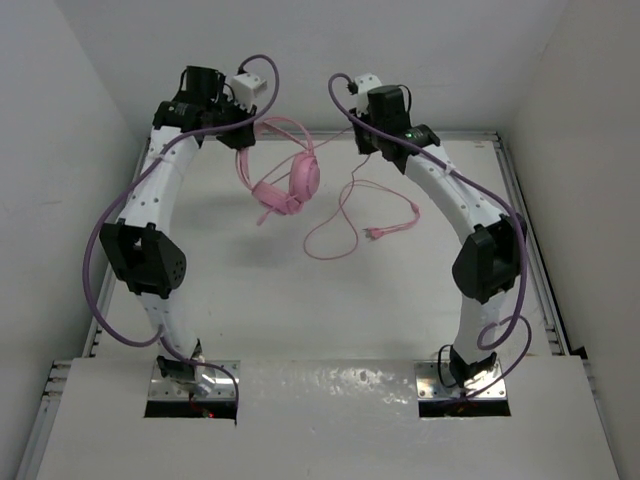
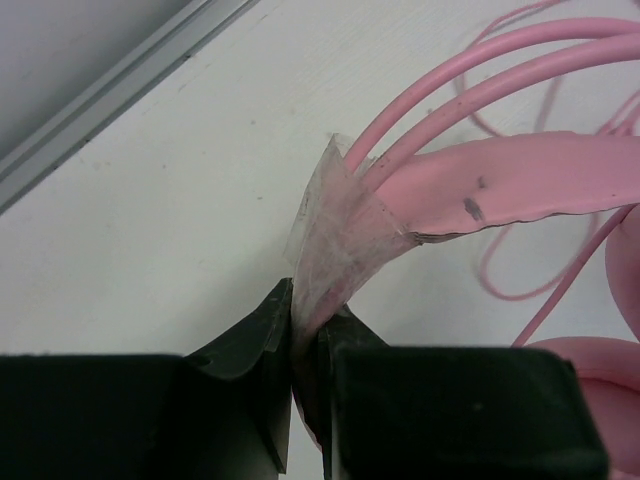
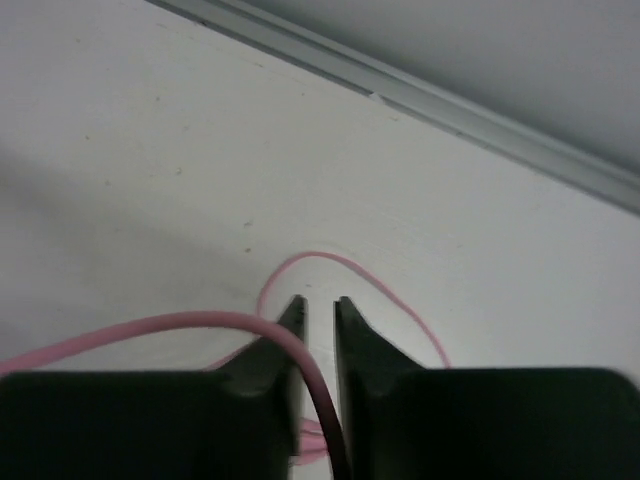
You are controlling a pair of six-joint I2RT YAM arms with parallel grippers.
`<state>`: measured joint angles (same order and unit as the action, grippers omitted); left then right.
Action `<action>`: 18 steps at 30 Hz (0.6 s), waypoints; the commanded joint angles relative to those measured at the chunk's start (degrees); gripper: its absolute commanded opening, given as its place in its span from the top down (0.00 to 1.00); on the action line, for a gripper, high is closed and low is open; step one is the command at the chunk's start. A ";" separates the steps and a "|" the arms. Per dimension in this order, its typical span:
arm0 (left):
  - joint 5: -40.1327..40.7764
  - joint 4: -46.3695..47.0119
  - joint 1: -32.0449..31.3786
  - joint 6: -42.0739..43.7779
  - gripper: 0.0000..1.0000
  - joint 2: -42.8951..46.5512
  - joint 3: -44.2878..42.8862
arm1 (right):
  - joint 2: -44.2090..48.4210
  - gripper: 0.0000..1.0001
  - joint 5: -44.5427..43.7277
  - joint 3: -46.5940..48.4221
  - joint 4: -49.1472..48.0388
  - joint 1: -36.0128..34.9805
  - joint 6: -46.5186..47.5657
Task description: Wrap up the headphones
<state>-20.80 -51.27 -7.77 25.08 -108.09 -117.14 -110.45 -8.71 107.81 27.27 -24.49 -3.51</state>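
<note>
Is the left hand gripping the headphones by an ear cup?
No, the left hand pinches a clear tape-like tab on the headphones headband.

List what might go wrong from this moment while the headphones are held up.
1. The left pincer pinches only a thin clear tab on the headphones; they may slip free.
2. The cord runs through the right pincer, whose jaws stand slightly apart, so it could slide out.

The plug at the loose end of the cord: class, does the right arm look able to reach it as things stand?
Probably yes. The plug lies in the open on the table, nothing over it, but the right gripper has the cord between its fingers.
</note>
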 commanded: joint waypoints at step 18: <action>-4.95 4.15 1.00 -34.48 1.00 4.30 -24.43 | -14.61 0.20 27.43 -17.80 -46.33 -2.84 -31.56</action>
<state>-24.45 -54.22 -7.38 0.08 -106.72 -136.38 -125.51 15.94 91.22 -10.26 -25.39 -30.98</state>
